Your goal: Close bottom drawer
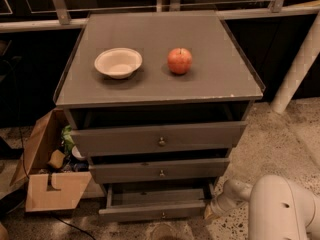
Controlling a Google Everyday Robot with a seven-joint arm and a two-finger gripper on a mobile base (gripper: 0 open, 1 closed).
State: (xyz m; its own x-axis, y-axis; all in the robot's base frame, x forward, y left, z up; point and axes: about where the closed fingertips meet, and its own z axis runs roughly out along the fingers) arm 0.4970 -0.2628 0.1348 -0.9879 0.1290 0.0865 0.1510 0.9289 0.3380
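A grey-brown cabinet has three drawers, all pulled out a little. The bottom drawer is the lowest and narrowest, a shallow tray with a slim front and a small brass knob; it stands open the farthest. My white arm comes in from the lower right. My gripper is low at the right end of the bottom drawer's front, close to or touching it.
A white bowl and a red apple sit on the cabinet top. An open cardboard box with clutter stands on the floor at the left. A white post rises at the right. The floor is speckled stone.
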